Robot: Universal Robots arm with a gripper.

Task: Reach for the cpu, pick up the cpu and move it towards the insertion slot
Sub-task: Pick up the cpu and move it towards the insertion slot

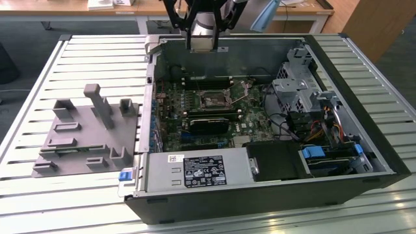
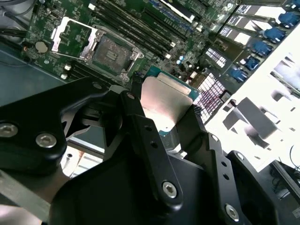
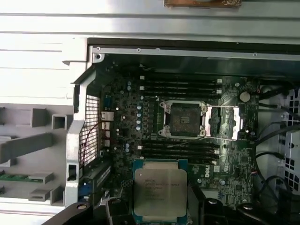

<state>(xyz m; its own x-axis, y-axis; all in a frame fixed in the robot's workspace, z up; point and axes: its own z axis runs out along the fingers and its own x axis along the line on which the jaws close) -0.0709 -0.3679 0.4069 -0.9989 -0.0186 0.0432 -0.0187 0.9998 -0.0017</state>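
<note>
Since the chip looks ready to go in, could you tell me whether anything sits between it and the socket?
Nothing visible does. The tool holds the chip above the motherboard, and the socket lies open, its metal cover flipped aside. In the first wrist view, between chip and socket lie low black memory slots, flat on the board.

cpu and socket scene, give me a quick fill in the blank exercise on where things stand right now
1. The tool is shut on the ____.
2. The insertion slot on the motherboard is ____, with no chip in it.
3. The cpu is held ____ the open computer case, not resting on the board.

Missing words: cpu; empty; above
</note>
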